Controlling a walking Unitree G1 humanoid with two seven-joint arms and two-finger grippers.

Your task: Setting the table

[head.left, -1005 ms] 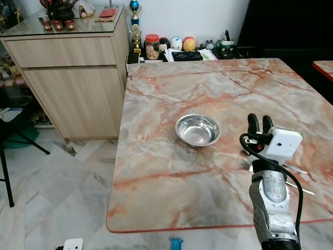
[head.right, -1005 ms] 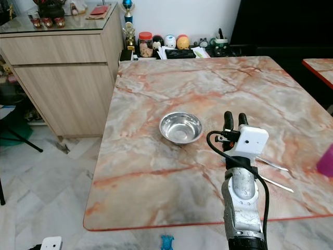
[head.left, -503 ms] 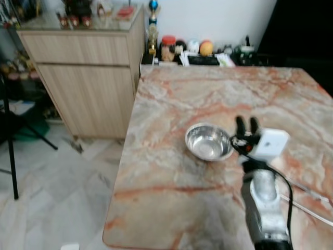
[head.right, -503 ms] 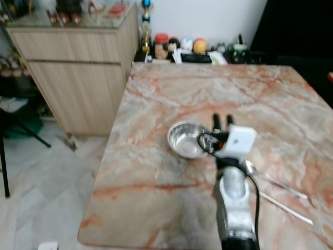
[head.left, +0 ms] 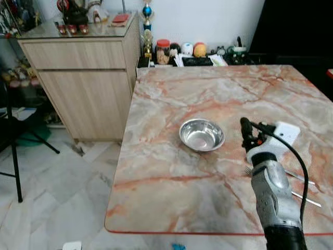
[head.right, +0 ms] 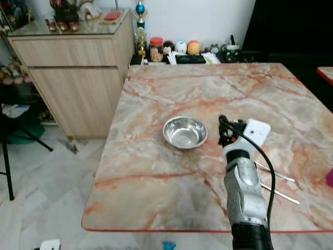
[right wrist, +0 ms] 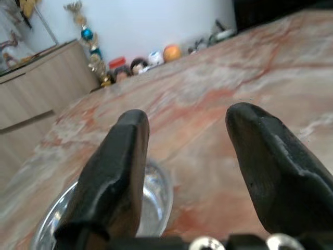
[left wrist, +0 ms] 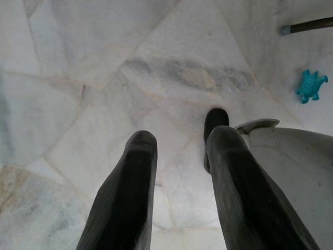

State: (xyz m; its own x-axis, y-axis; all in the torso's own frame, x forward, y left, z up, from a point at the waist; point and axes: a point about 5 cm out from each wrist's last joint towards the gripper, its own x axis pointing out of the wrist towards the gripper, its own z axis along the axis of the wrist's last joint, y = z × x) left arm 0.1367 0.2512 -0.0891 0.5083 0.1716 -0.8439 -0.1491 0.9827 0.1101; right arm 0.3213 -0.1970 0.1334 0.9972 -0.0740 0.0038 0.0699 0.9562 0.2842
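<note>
Desk (head.left: 171, 182): we see broad bare marble left of and in front of the bowl (head.left: 202, 135).
Bowl: we find it mid-desk, close to the left of the right gripper (head.left: 247, 130).
Cutlery (head.right: 276, 182): two long pieces cross the right side.
Far edge: clutter (head.left: 192, 52) lines it.

Home dining room: marble table (head.left: 171, 187), sideboard (head.left: 83, 78)

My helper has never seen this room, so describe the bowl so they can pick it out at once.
Start at the marble table with pink veins beside the wooden cabinet. Near its middle, just left of the raised right gripper, sits the bowl. It is round, shiny steel and empty, unlike the thin flat cutlery lying farther right.
</note>
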